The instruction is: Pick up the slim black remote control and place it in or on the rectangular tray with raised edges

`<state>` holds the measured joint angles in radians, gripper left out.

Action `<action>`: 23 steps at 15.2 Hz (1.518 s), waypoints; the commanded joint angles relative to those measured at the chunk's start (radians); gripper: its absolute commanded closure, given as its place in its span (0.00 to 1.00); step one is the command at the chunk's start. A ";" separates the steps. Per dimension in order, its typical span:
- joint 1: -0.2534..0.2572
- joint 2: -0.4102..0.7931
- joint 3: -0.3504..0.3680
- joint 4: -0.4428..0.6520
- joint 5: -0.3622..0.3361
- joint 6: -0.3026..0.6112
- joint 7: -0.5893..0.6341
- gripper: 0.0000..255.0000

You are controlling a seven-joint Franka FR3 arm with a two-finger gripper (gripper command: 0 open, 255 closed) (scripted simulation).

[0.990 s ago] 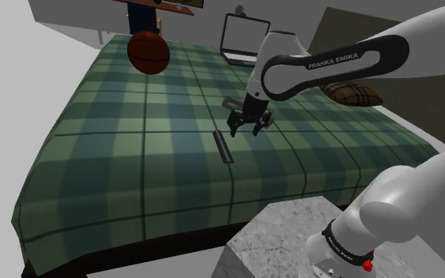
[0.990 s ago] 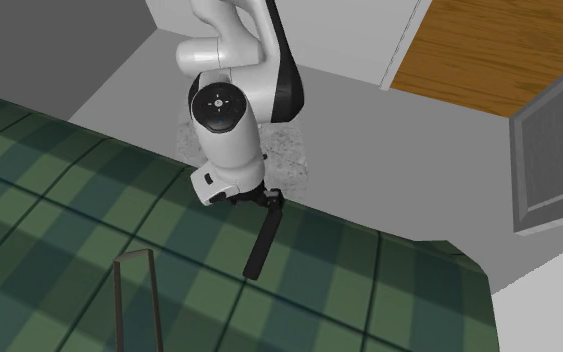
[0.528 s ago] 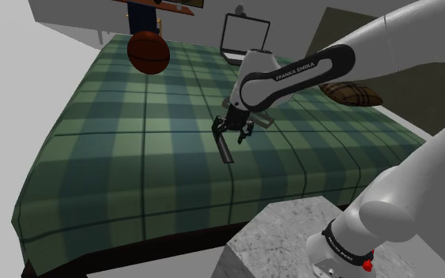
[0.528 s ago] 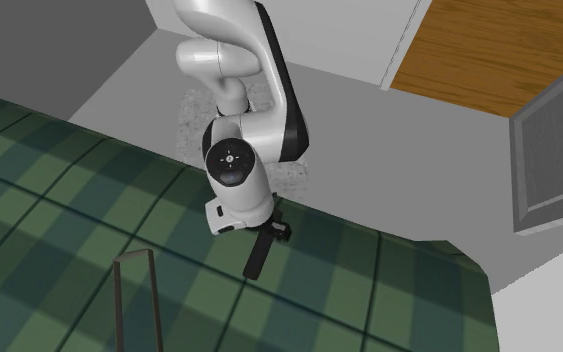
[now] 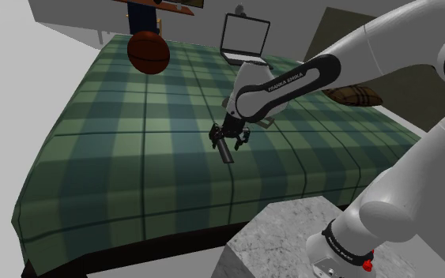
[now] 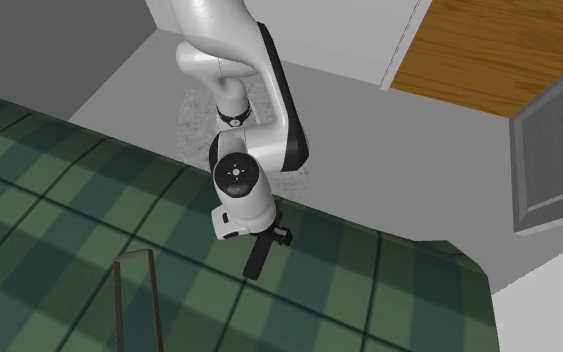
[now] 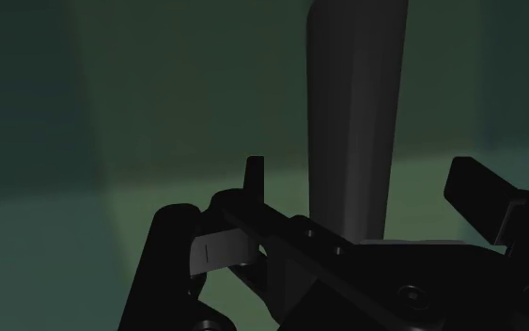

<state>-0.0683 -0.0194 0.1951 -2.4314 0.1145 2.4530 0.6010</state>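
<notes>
While gripper (image 5: 228,144) straddles remote (image 5: 227,155), tray (image 5: 244,36) sits just beyond.

The remote (image 5: 227,154) is a slim, plain black bar lying flat on the bed's green plaid cover. It sits about midway between the bed's two long edges, nearer the edge by the stand than the far edge. Its length runs roughly from the far edge toward the near one, slightly slanted. In the second exterior view it (image 6: 257,256) lies a little inside the bed edge. In the wrist view it (image 7: 356,122) is a smooth dark strip with a rounded end.

The tray (image 5: 244,37) is rectangular, with a dark grey-brown raised rim. It lies flat on the bed, just beyond the gripper and the remote.
</notes>
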 commanded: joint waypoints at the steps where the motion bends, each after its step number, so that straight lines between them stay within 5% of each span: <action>1: 0.000 0.002 0.000 -0.001 0.000 0.003 0.001 0.00; 5: 0.000 0.002 0.000 -0.001 0.000 0.003 0.000 0.00; 6: 0.000 0.002 0.000 -0.001 0.000 0.003 0.000 1.00; 15: 0.000 0.002 0.000 -0.001 0.000 0.003 0.001 1.00; 23: 0.000 -0.075 -0.003 0.037 0.007 -0.111 0.000 1.00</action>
<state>-0.0689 -0.0837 0.1922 -2.3987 0.1205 2.3571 0.6005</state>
